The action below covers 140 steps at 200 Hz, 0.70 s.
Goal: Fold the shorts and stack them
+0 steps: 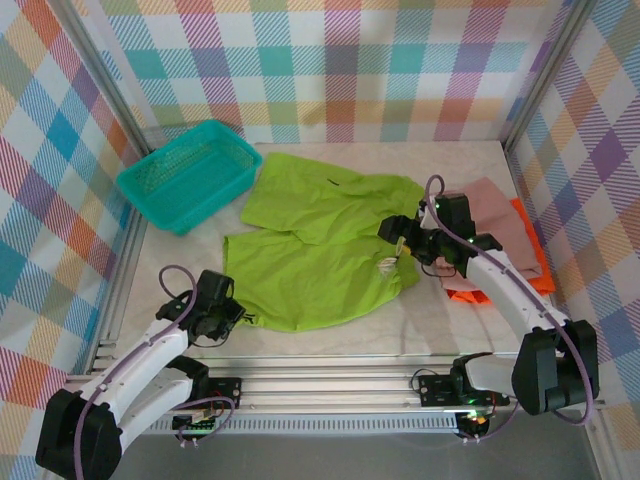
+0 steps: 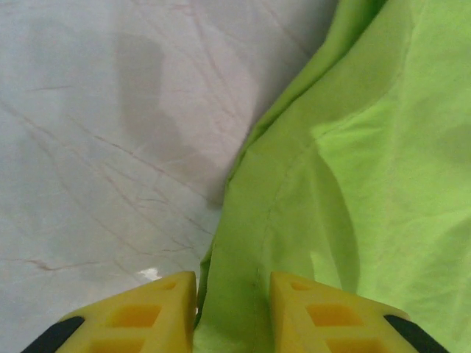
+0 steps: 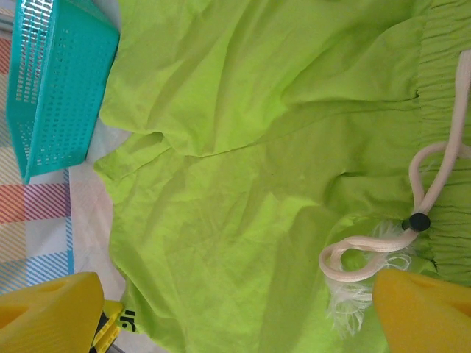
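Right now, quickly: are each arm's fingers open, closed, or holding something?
Left fingers: closing on the lime green shorts edge.
Right fingers: open, holding nothing.

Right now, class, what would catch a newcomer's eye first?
Lime green shorts spread across the middle of the table, their near-left edge between the left hand's closing fingers. A teal basket sits behind them at the left; a pink pair and an orange pair lie at the right.

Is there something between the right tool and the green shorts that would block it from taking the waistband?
Nothing visible blocks it. The right tool stands open at the waistband of the lime green shorts. Between its fingers lies the shorts' own white drawstring, no foreign thing.
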### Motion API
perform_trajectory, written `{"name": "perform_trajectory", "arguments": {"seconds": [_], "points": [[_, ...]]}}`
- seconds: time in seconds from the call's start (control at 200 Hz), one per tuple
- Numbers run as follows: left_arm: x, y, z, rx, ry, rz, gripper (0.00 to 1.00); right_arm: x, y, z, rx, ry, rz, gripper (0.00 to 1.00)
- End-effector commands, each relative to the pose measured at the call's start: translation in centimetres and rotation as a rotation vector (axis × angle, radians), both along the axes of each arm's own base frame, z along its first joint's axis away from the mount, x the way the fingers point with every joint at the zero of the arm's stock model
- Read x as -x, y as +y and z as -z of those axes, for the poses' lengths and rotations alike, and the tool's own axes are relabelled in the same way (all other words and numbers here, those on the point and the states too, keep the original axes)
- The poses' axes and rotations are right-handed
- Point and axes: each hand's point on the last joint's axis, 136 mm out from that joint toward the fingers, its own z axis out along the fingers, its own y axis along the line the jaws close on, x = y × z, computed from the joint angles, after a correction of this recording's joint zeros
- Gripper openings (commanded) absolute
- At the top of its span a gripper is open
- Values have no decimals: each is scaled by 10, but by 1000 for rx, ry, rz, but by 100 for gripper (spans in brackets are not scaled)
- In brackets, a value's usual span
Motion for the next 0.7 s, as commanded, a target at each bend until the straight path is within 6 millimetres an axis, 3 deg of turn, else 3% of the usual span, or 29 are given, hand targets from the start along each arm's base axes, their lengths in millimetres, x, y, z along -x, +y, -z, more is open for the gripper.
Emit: {"name": "perform_trajectory", "arguments": {"seconds": [0.0, 0.155, 0.375, 0.53, 0.695], "points": [[-7, -8, -11, 30, -37, 18, 25, 6, -2, 4, 14, 0, -15, 94], [-9, -8, -12, 29, -48, 21, 0, 13, -4, 14, 21, 22, -15, 94], [-25, 4, -53, -66, -142, 42, 0, 26, -14, 18, 54, 51, 17, 92], [-39, 7, -87, -126, -197, 91, 0, 43, -32, 39, 83, 137, 99, 93], [-47, 7, -98, -170, -195, 132, 0, 57, -57, 63, 95, 196, 212, 86]]}}
